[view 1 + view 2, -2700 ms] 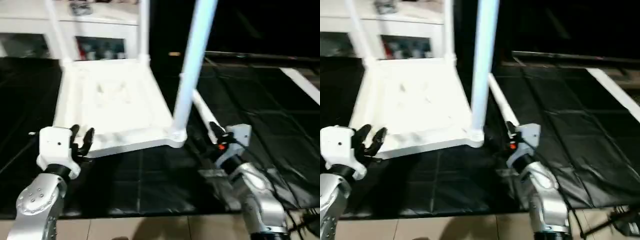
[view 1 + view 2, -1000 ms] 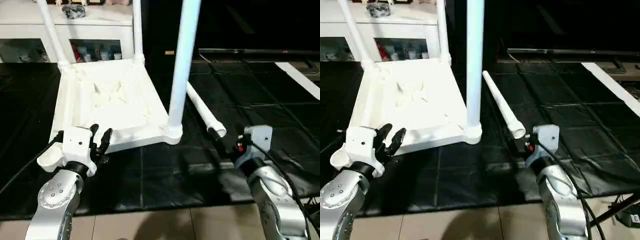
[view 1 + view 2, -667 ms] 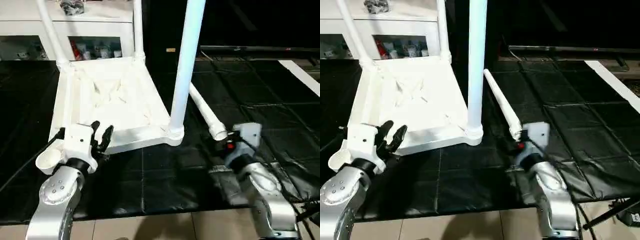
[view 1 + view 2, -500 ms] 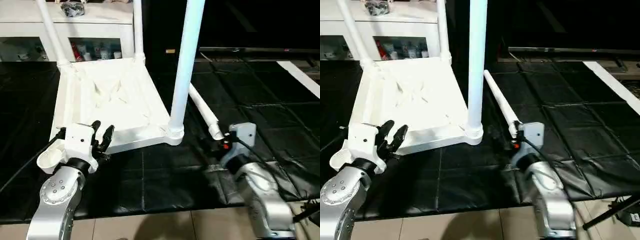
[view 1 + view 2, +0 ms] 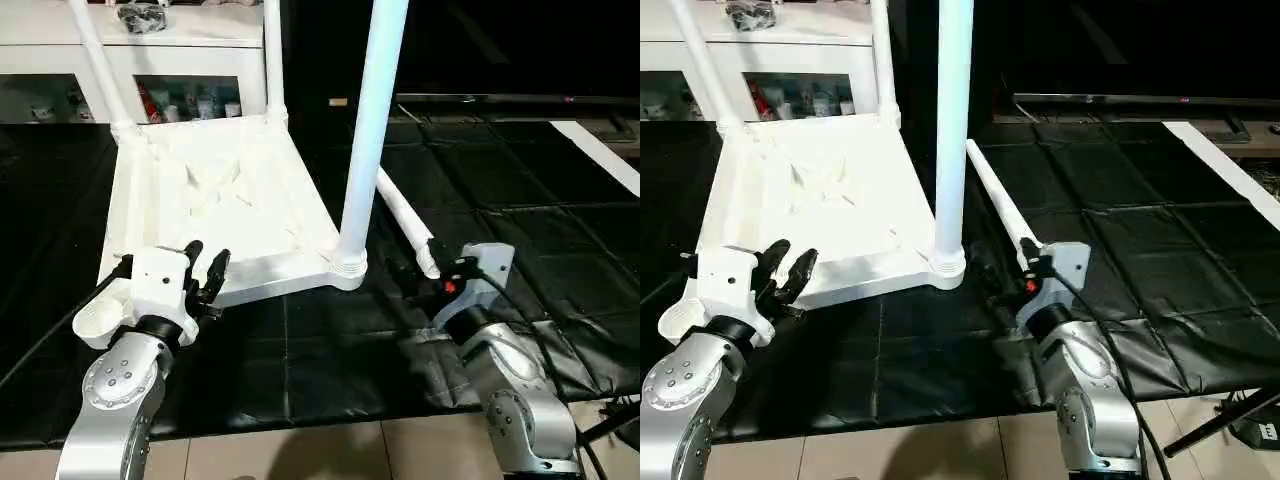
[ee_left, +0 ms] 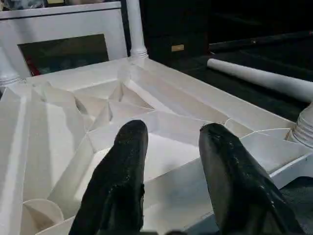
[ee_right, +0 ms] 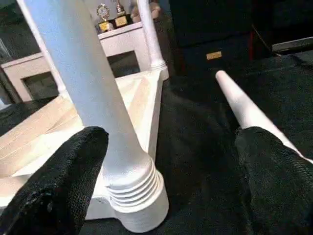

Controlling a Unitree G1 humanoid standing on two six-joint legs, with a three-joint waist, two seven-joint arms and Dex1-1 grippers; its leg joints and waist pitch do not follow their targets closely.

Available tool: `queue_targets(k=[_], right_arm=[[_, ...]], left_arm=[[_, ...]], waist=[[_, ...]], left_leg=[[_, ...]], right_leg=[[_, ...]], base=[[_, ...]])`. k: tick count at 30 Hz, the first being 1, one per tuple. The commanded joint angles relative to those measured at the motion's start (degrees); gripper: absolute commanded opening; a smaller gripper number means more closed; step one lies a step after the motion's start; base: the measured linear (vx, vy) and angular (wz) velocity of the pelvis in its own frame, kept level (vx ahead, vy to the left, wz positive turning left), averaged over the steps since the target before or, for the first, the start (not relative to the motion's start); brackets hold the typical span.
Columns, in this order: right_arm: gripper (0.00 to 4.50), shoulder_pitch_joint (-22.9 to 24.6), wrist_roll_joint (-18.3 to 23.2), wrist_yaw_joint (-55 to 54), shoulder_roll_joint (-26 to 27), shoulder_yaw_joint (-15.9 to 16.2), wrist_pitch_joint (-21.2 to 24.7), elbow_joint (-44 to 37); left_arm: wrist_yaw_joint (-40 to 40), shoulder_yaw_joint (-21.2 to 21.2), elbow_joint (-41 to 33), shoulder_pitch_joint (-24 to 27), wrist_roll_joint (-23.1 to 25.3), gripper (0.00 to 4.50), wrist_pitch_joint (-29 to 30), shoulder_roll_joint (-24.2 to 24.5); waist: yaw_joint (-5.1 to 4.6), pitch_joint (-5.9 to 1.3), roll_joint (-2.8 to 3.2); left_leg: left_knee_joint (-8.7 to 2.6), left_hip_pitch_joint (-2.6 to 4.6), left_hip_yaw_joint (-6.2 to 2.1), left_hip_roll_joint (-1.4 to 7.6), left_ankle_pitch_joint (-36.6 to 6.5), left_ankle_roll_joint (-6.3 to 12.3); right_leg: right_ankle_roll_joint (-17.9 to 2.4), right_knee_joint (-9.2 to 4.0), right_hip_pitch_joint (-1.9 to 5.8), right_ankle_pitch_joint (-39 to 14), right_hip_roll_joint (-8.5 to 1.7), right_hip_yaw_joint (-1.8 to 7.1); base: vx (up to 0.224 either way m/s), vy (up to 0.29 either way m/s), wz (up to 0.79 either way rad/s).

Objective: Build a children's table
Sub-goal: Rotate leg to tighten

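Note:
The children's table lies upside down on the black mat, its ribbed top [image 5: 215,200] facing up. Three legs stand in its corner sockets: two at the far corners [image 5: 272,60] and one at the near right [image 5: 368,140]. The near-left socket [image 6: 36,213] has nothing in it. A loose leg [image 5: 402,212] lies on the mat to the right of the top. My left gripper [image 5: 206,257] is open at the top's near-left edge, holding nothing. My right gripper [image 5: 418,265] stands wide open at the loose leg's thick end, its fingers [image 7: 63,186] on either side of the gap between standing leg and loose leg.
A white cabinet with glass doors [image 5: 150,60] stands behind the table. The black mat [image 5: 520,200] covers the work table to the right, with a white strip [image 5: 600,150] at its far right. Pale floor tiles [image 5: 300,450] run along the near edge.
My right arm has hardly moved and is at the thick end of the loose leg. The left gripper has moved a little to the right.

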Motion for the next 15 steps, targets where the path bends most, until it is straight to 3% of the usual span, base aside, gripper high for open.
queue_targets(k=[1, 2, 3, 5, 8, 10, 12, 13, 14, 15], right_arm=[[4.5, 0.0, -0.48, -0.63, -0.32, -0.04, -0.15, -0.45], [4.5, 0.04, -0.56, -0.75, -0.34, 0.02, -0.4, -0.39], [4.5, -0.2, 0.43, -0.93, -0.08, -0.42, -0.33, -0.13], [4.5, -1.22, -1.69, -3.08, -0.77, -0.96, -1.29, 1.55], [4.5, -2.43, -3.03, -4.12, -1.24, -1.49, -2.59, 3.15], [4.5, -3.39, 0.78, -0.72, -2.47, -1.52, 2.58, 2.31], [4.5, -4.04, -1.02, 3.98, -6.4, 2.46, 5.93, 1.57], [4.5, -4.04, -1.02, 3.98, -6.4, 2.46, 5.93, 1.57], [4.5, -4.15, -1.92, 7.03, -8.62, 5.14, 7.62, 1.03], [4.5, -4.15, -1.45, 7.8, -9.07, 5.63, 8.76, 0.46]], left_arm=[[-0.61, -0.9, 0.25, 0.2, -0.48, 1.93, 0.48, 0.48], [-0.98, -0.97, 0.34, 0.09, -0.64, 1.93, 0.65, 0.63], [-2.56, -1.23, 1.0, -0.75, -1.42, 1.93, 1.28, 1.33], [-6.4, -1.98, 3.52, -3.54, -2.36, 1.93, 1.81, 3.6], [-9.35, -2.65, 5.54, -5.75, -2.81, 1.93, 2.12, 5.43], [-15.03, -4.24, 8.5, -9.02, -3.68, 1.93, 3.12, 8.4], [-24.13, -7.38, 14.68, -15.14, -3.55, 1.93, 3.62, 12.85], [-24.13, -7.38, 14.68, -15.14, -3.55, 1.93, 3.62, 12.85], [-28.96, -9.45, 19.17, -19.02, -2.46, 1.93, 2.98, 15.02], [-31.3, -10.49, 21.15, -20.7, -2.08, 1.93, 3.17, 15.8]], waist=[[-0.09, -2.08, 0.08], [-0.06, -2.08, 0.1], [-0.17, -2.08, -0.31], [0.06, -2.05, 0.06], [-0.09, -2.11, -0.09], [-0.25, -2.21, -0.16], [-0.06, -2.38, -0.02], [-0.06, -2.47, -0.01], [-0.09, -2.31, 0.47], [-0.16, -2.48, 0.44]], left_leg=[[-4.83, 1.04, -1.67, 3.65, -15.04, -0.85], [-4.82, 1.07, -1.66, 3.66, -14.83, -0.9], [-4.83, 1.08, -1.58, 3.69, -14.64, -0.87], [-4.84, 1.35, -1.54, 3.54, -14.64, -1.36], [-5.02, 1.46, -1.63, 3.52, -14.94, -2.54], [-4.94, 1.36, -1.58, 3.55, -13.94, -2.27], [-4.59, 1.59, -1.4, 3.01, -11.58, -1.31], [-4.57, 1.54, -1.36, 3.02, -10.81, -1.47], [-4.63, 1.29, -1.45, 3.21, -10.28, -1.89], [-4.46, 1.49, -1.39, 3.17, -10.5, -1.85]], right_leg=[[-5.32, -5.38, 1.12, -9.88, -5.11, 3.68], [-5.22, -5.36, 1.08, -10.01, -5.14, 3.72], [-5.12, -5.38, 1.05, -9.8, -5.05, 3.73], [-4.83, -5.46, 0.69, -10.73, -5.01, 3.75], [-4.97, -5.14, 0.75, -10.05, -4.93, 3.69], [-5.47, -4.78, 1.05, -6.59, -4.89, 3.78], [-5.29, -4.69, 1.09, -4.76, -4.54, 3.79], [-5.48, -4.48, 1.2, -3.78, -4.59, 3.76], [-6.04, -4.39, 1.25, -2.66, -4.95, 3.75], [-6.69, -4.36, 1.37, -2.18, -4.98, 3.78]], base=[[0.0, 0.0, 0.0], [0.0, 0.0, 0.0], [0.0, 0.0, 0.0], [0.0, 0.0, 0.0], [0.0, 0.0, 0.0], [0.0, 0.0, 0.0], [0.0, 0.0, 0.0], [0.0, 0.0, 0.0], [0.0, 0.0, 0.0], [0.0, 0.0, 0.0]])
